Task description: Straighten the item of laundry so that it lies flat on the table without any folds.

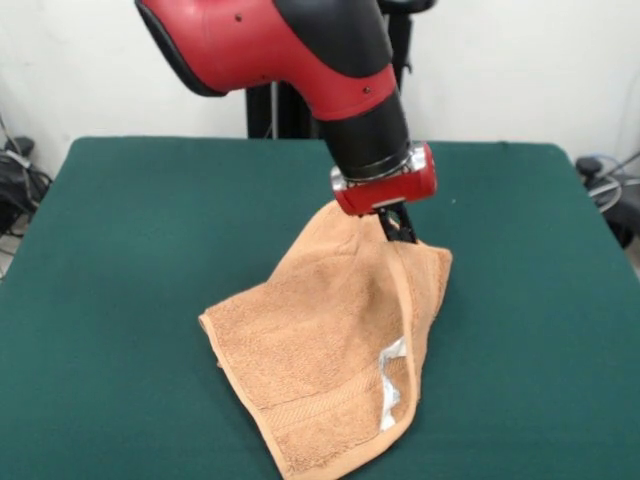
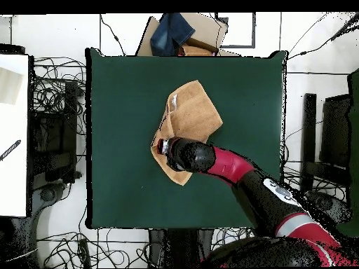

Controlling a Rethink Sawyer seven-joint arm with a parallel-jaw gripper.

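The red and black arm comes down from the top of the front view, its thick red link slanting toward the black wrist cylinder and the red gripper block below it. The claw points down and slightly tilted, with its dark fingers clenched on a raised part of the towel. In the overhead view the arm reaches in from the lower right corner, and the claw sits over the towel's left side.

The light orange-tan towel hangs from the claw like a tent: the gripped part is lifted, and the cloth slopes away below the claw to rest on the table. In the front view, 1 long fold runs down from the claw toward the towel's near edge, and the woven border band lies across the lowest part. A small white label shows well below the claw, just beside that fold. In the overhead view, part of the towel spreads away from the claw toward the table's far edge, and a smaller part pokes out under the wrist toward the robot's base.

The dark green table is bare around the towel. Beyond the table's edge in the overhead view, cables, a cardboard box and a blue cloth lie well apart from the claw
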